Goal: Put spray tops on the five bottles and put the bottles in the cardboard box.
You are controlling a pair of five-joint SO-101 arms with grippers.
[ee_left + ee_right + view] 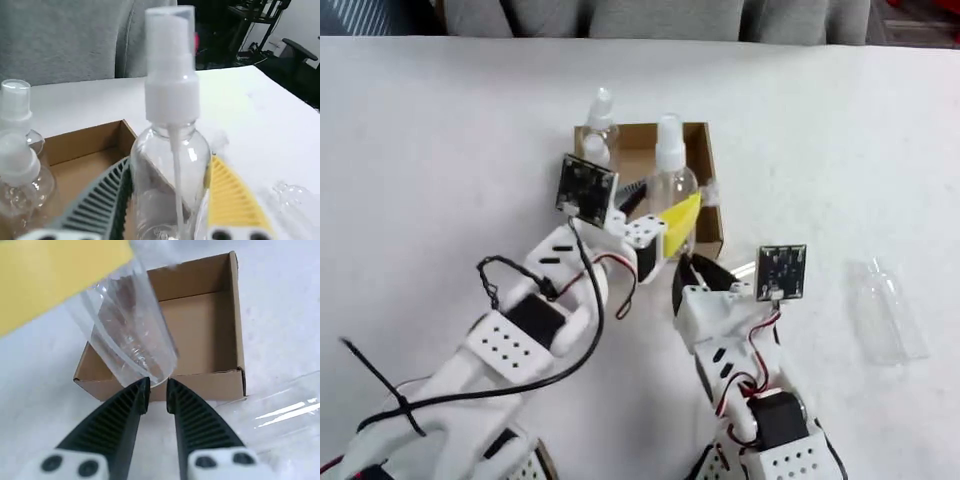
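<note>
On the left you have a wide stretch of bare table (440,150) running out to the far edge. Your left arm crosses it from the near left corner toward the middle. Two bottles with spray tops (598,125) stand together at the far left corner of the cardboard box (635,160), and the floor beside them is bare. The left gripper (170,162) has its grey and yellow jaws clamped on the body of a third bottle (672,180). That bottle has its spray top on and sits above the near right part of the box. Just near of it, the right gripper (158,387) has its black jaws a narrow gap apart and holds nothing. Its tips are right at the held bottle's base, so you have little room there. Well to the right, a loose bottle (888,312) lies on its side with open table around it.
</note>
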